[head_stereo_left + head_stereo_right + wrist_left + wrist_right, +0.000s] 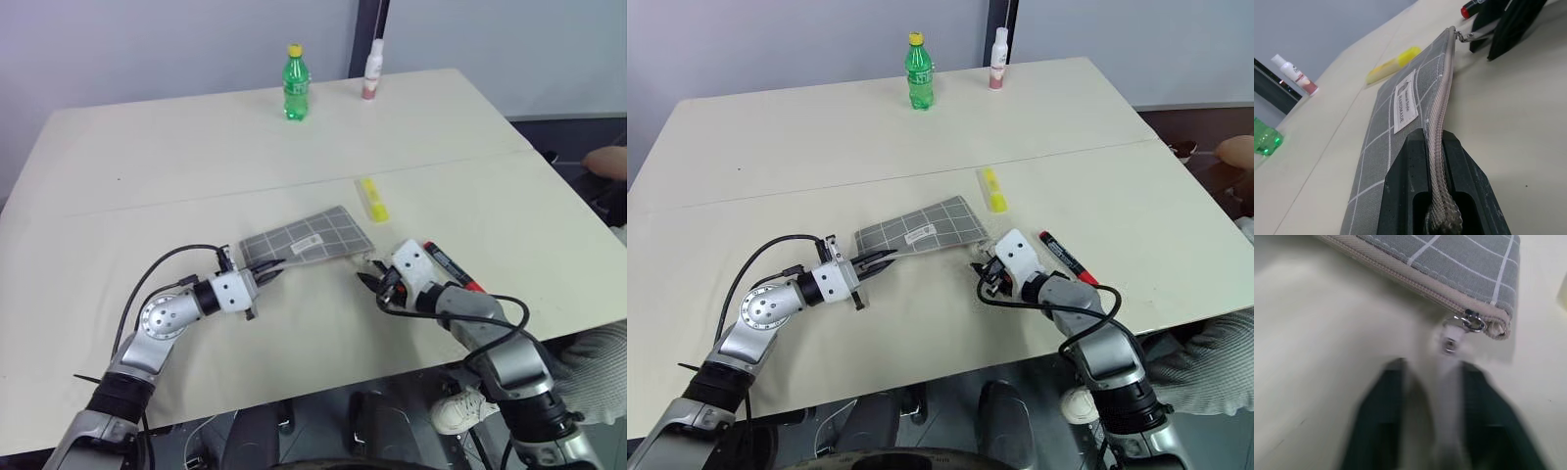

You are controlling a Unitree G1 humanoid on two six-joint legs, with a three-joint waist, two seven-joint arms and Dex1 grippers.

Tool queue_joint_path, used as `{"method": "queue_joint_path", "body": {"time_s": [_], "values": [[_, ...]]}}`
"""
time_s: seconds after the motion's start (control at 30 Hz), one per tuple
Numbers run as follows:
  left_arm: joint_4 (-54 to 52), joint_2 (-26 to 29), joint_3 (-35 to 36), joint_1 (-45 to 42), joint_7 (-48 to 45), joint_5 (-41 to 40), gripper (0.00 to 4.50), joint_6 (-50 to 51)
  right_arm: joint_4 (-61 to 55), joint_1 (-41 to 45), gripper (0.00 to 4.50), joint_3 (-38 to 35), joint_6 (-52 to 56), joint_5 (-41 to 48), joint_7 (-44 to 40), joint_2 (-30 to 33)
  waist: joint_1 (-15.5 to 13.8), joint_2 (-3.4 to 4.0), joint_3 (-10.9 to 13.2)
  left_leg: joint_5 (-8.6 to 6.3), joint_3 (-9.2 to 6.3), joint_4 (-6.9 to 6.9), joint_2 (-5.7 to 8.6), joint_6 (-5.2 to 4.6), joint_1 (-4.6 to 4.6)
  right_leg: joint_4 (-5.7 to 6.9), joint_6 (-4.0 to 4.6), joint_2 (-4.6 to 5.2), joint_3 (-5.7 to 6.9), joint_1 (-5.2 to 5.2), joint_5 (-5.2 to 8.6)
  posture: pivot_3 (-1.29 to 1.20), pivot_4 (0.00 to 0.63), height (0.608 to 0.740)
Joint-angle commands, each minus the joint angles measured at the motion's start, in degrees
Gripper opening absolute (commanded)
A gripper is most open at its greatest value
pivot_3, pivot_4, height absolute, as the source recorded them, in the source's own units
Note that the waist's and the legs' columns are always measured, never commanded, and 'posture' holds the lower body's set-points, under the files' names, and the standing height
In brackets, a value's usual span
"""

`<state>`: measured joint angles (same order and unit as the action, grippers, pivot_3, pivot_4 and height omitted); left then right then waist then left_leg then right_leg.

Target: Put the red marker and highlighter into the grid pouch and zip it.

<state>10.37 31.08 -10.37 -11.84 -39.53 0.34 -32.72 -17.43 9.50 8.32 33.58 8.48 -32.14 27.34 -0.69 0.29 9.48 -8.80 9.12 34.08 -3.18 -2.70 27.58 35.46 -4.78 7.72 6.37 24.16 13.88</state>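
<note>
The grid pouch (pixel 306 238) is pinched tight at one end by the left gripper (pixel 266 277) to steady it. The right gripper (pixel 370 282) sits at the zipper pull (pixel 1463 328); its jaws are partly open, but I cannot tell whether they are moving.

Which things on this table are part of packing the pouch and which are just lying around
For the job:
- grid pouch, one end clamped in the left gripper
- red marker, on the table
- highlighter, on the table beyond the pouch

Lying about:
- green bottle, far edge of the table
- white bottle with a pink base, beside it
</note>
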Motion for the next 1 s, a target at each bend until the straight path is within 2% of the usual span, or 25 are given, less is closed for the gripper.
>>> {"method": "queue_joint_path", "body": {"time_s": [0.03,0.17,0.3,0.47,0.67,0.83,0.97,1.0], "values": [[-2.4,-0.5,0.7,0.0,0.6,-0.2,0.00,0.5,-1.7,3.1,0.04,1.8,-1.1,-0.6,-0.9,-0.3,0.1,0.00,0.0,0.00,0.00,0.00,0.00,0.00,0.00,0.00,0.00,0.00,0.00,0.01,0.00,0.00,0.150,0.740],[-3.2,-1.1,0.4,-0.3,1.0,0.4,0.00,1.6,-2.1,8.0,0.04,6.4,-3.8,-3.4,-3.4,0.8,0.1,0.00,0.0,0.00,0.00,-0.02,-0.01,0.00,0.01,0.00,0.00,-0.01,0.00,0.05,0.00,0.00,0.150,0.740],[-4.4,-2.9,-0.7,-2.0,1.0,0.6,0.00,3.3,1.5,14.2,0.04,13.9,-13.4,-9.4,-9.9,4.2,0.0,0.00,0.0,0.00,0.02,-0.01,0.01,0.00,0.04,0.00,0.00,0.01,0.00,0.07,0.00,0.00,0.150,0.740],[-4.1,-4.4,-0.8,-4.4,1.4,1.4,0.00,4.3,4.2,19.8,0.04,15.5,-20.6,-8.9,-15.5,3.1,0.0,-0.01,0.0,0.00,0.02,0.03,0.00,0.00,0.05,0.02,-0.01,0.00,0.01,0.06,-0.01,0.00,0.150,0.740],[-3.2,-5.8,-1.2,-6.1,1.9,2.5,0.00,3.7,10.4,24.1,0.04,21.4,-30.9,-15.1,-19.7,1.7,0.1,-0.01,0.0,0.02,0.05,0.11,0.12,-0.01,0.04,0.08,-0.20,-0.04,0.02,0.03,-0.11,0.00,0.150,0.740],[-3.4,-6.9,-1.8,-6.7,2.1,3.3,0.00,3.2,14.3,26.6,0.04,22.9,-35.3,-19.2,-20.1,0.0,0.0,-0.01,0.0,0.07,0.04,0.15,0.13,0.07,0.04,0.14,-0.20,-0.04,0.03,0.04,-0.11,0.00,0.150,0.740],[-3.2,-7.1,-1.3,-6.6,2.8,3.8,0.00,3.3,13.4,25.4,0.04,20.8,-37.2,-19.2,-20.9,1.2,0.1,-0.01,0.0,0.10,0.04,0.14,0.12,0.13,0.04,0.14,-0.20,-0.02,0.03,0.05,-0.11,0.00,0.150,0.740],[-3.3,-7.1,-1.2,-6.6,3.0,3.9,0.00,3.4,12.8,24.9,0.30,19.9,-37.3,-18.5,-21.2,1.8,0.0,-0.01,0.0,0.09,0.04,0.14,0.12,0.12,0.04,0.14,-0.19,-0.02,0.02,0.05,-0.11,0.00,0.150,0.740]]}}
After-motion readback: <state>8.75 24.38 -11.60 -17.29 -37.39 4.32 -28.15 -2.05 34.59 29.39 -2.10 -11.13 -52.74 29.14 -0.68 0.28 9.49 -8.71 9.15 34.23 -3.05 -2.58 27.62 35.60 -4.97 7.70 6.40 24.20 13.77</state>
